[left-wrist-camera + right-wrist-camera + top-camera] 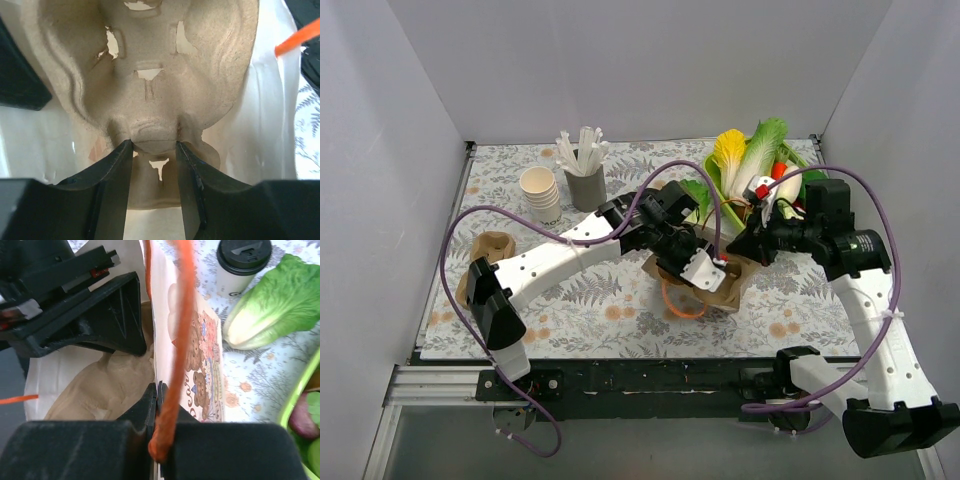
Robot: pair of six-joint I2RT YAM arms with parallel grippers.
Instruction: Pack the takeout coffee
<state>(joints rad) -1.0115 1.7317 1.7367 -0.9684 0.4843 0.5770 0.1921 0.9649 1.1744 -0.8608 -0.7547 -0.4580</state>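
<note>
The takeout coffee (243,260), a cream cup with a black lid, stands on the table beside a lettuce leaf (272,300); I cannot make it out in the top view. My left gripper (705,268) (153,149) is shut on the middle ridge of a brown pulp cup carrier (150,75) and holds it inside the white paper bag (728,292). My right gripper (740,248) (159,392) is shut on the bag's top edge (161,330), next to its orange handle (177,340).
A stack of lidless paper cups (541,194) and a grey holder of wrapped straws (585,180) stand at the back left. A second pulp carrier (492,250) lies at the left. A green basket of vegetables (798,158) fills the back right.
</note>
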